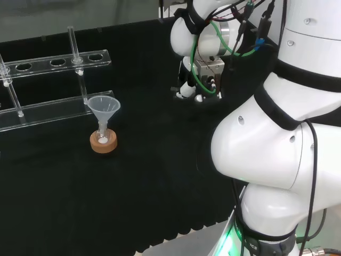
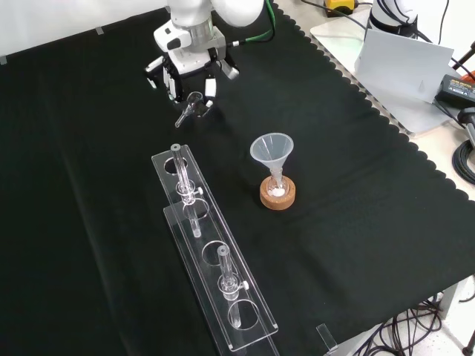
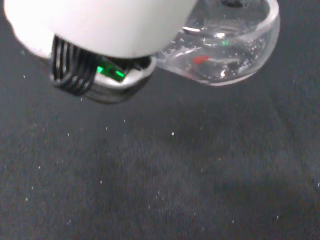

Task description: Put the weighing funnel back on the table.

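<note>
My hand (image 3: 100,27), nearest the lens, fingers curled round the weighing funnel (image 3: 225,55), over the black cloth (image 3: 160,175); the funnel (image 2: 272,150) stands well apart.

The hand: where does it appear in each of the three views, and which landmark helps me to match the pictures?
Head view: the hand is at upper centre, right of the funnel on its cork ring.
Front view: the hand is at the top, left of centre, beyond the funnel, holding the weighing funnel.
Wrist view: the hand is close, white and blurred, over the cloth, with the weighing funnel beside it.
Shared landmark: the funnel in the head and front views; the weighing funnel in the front and wrist views.
</note>
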